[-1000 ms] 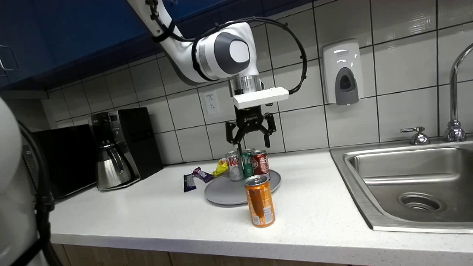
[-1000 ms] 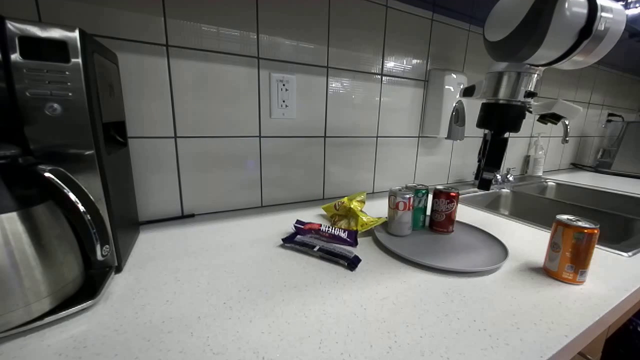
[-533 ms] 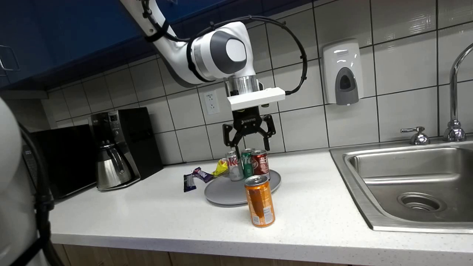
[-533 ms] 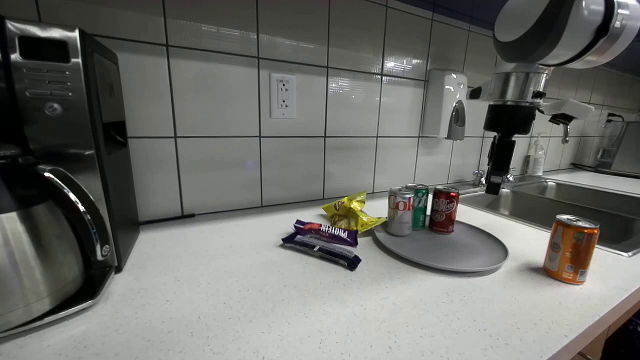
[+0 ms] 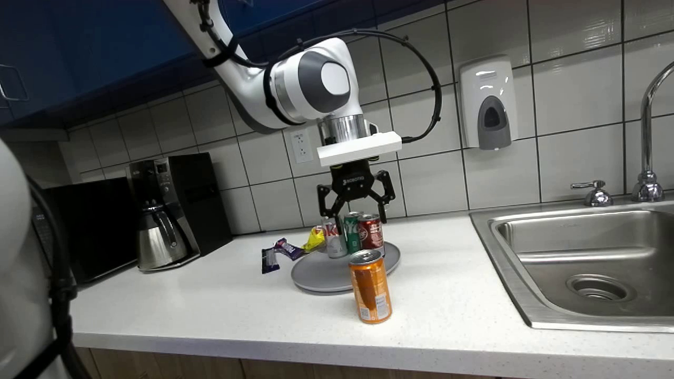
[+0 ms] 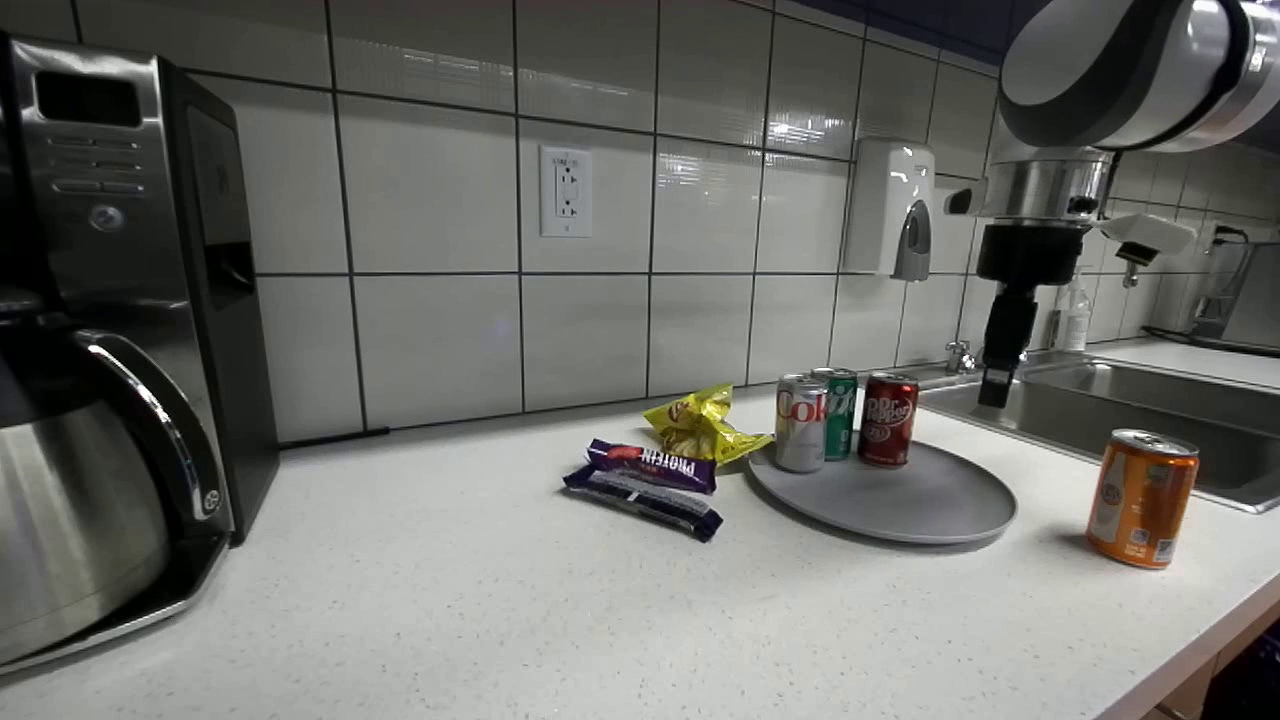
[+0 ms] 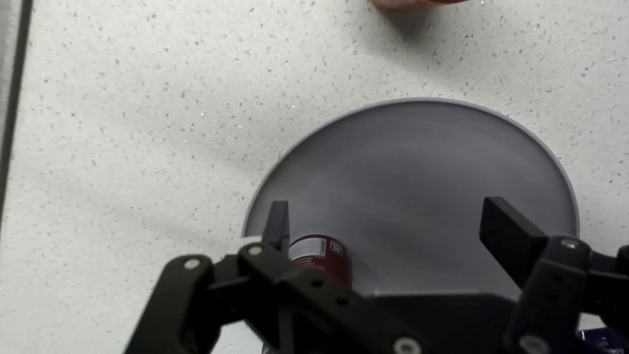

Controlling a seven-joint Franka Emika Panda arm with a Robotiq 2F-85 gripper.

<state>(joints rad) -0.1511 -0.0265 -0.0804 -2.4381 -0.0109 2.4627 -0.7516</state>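
Observation:
My gripper (image 5: 361, 225) is open, its fingers pointing down and wide apart, with nothing between them. It hangs above the grey round plate (image 5: 321, 277). In the wrist view the gripper (image 7: 385, 214) spans much of the plate (image 7: 417, 157). A dark red Dr Pepper can (image 6: 888, 425) stands on the plate; in the wrist view this can (image 7: 339, 263) is partly hidden behind one finger. A silver Diet Coke can (image 6: 800, 435) and a green can (image 6: 841, 420) stand beside it. An orange can (image 5: 370, 289) stands upright on the counter off the plate.
A yellow snack bag (image 6: 700, 430), a purple protein bar (image 6: 652, 467) and a dark bar (image 6: 643, 503) lie beside the plate. A sink (image 5: 590, 247) with a faucet, a coffee maker (image 5: 163, 231) and a wall soap dispenser (image 5: 487, 102) surround the counter. The tiled wall stands behind.
The open gripper has moved down in an exterior view, right and down in an exterior view from another place. The cans, plate and wrappers have not moved.

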